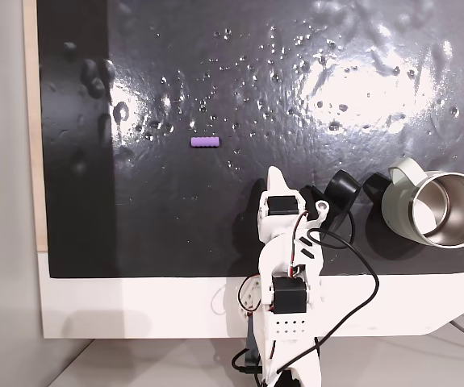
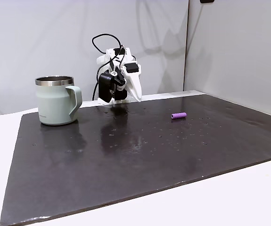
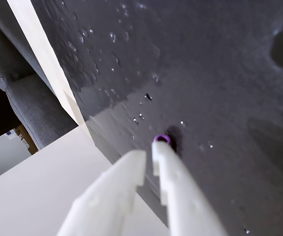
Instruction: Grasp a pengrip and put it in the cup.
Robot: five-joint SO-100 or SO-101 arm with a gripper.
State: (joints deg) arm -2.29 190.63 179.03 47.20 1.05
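Note:
The pengrip (image 1: 204, 143), a tiny purple ribbed tube, lies on the black mat (image 1: 175, 226), up and to the left of my white gripper (image 1: 275, 172). In the other fixed view the pengrip (image 2: 178, 115) rests right of the gripper (image 2: 137, 98), well apart from it. The wrist view has the pengrip (image 3: 162, 139) end-on just beyond my gripper (image 3: 148, 153), whose fingers stand nearly together with nothing between them. The cup (image 1: 440, 208), a pale grey-green mug with a steel inside, stands upright at the mat's right edge; the same cup (image 2: 56, 100) sits left of the arm.
The glossy, bumpy mat (image 2: 140, 155) lies on a white table (image 1: 135, 310). Black round gripper parts (image 1: 341, 190) sit between the arm and the cup. A black cable (image 1: 361, 266) loops off the arm. A grey sofa (image 3: 28, 103) stands beyond the table edge.

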